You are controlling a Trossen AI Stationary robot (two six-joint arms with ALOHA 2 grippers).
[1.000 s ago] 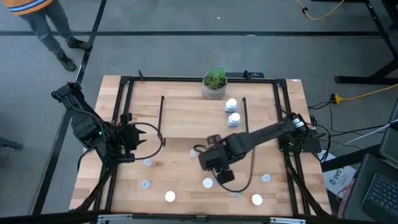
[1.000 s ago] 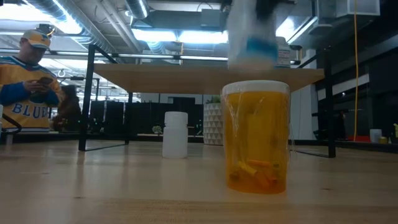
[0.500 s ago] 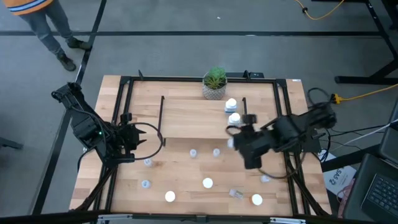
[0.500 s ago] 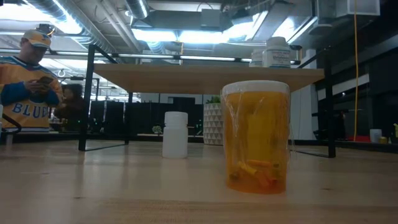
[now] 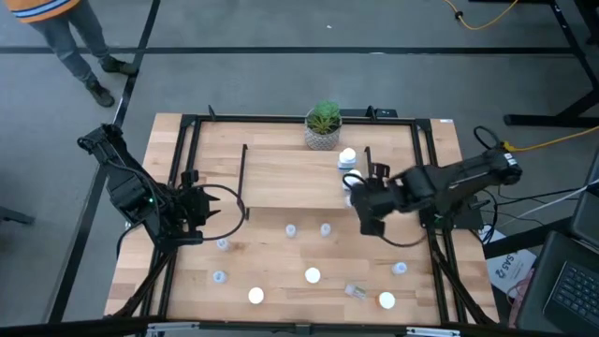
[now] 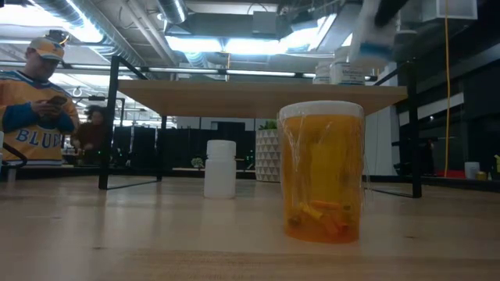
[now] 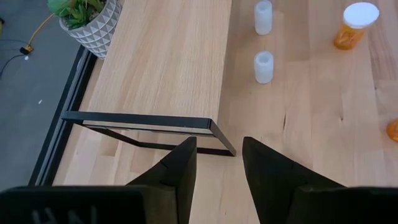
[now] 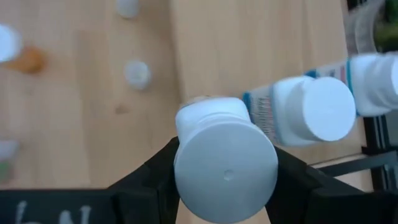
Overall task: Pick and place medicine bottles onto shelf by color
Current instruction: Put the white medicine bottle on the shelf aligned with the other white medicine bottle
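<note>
A: What do we see in the right hand [image 8: 225,186]?

B: We see it clamped on a white bottle [image 8: 224,155], up over the right end of the shelf [image 5: 290,178], near two white bottles [image 5: 348,159] standing there.

A: And our left hand [image 7: 217,163]?

B: Its fingers are apart and hold nothing. It waits by the shelf's left end.

A: Where are the other bottles?

B: Small clear ones [image 5: 290,229] and several orange ones [image 6: 322,172] sit on the tabletop [image 5: 271,262], nearer than the shelf. A plant [image 5: 324,124] stands at the far edge.
</note>
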